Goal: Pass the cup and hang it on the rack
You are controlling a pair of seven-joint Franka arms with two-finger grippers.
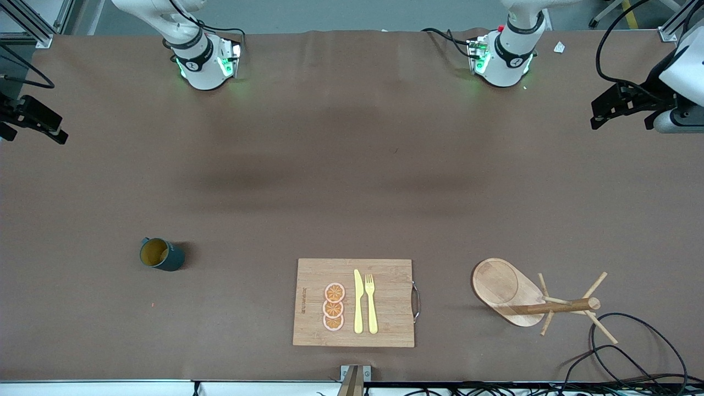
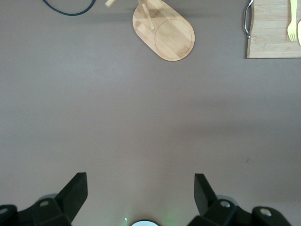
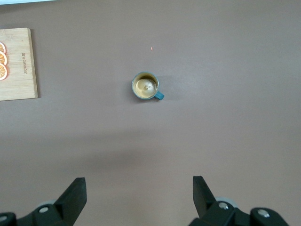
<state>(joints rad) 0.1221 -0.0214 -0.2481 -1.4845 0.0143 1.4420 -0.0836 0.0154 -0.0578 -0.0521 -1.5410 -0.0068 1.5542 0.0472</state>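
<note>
cup [image 1: 161, 254] first: your dark teal-green mug stands upright on the brown worktop [image 1: 352, 165] toward the right arm's end, mouth up, showing a yellowish-brown inside, with its small handle sticking out from the side. nothing touches it. in the right wrist view you see it from straight above, alone on bare worktop, well apart from the cutting board [image 1: 355, 302].

rack [image 1: 528, 300]: your light wooden mug tree sits toward the left arm's end of the worktop, about as near the front camera as the cutting board. it has an oval dished base, one round post and thin pegs angling off it. no cup hangs on it. a black cable [image 1: 621, 341] loops on the worktop just beside the pegs.

your right pincer [image 3: 138, 197] hangs high over the right arm's end of the worktop, pointing down, fingers spread wide and holding nothing; the cup lies ahead of it in its wrist view. your left pincer [image 2: 141, 193] is posed the same over the left arm's end, fingers wide and empty, with the rack's base ahead of it in its own wrist view. both arms wait, drawn back toward their bases.

between cup and rack, the bamboo cutting board carries three orange slices [image 1: 334, 307], a yellow knife [image 1: 358, 302] and a yellow fork [image 1: 371, 303], laid side by side.
</note>
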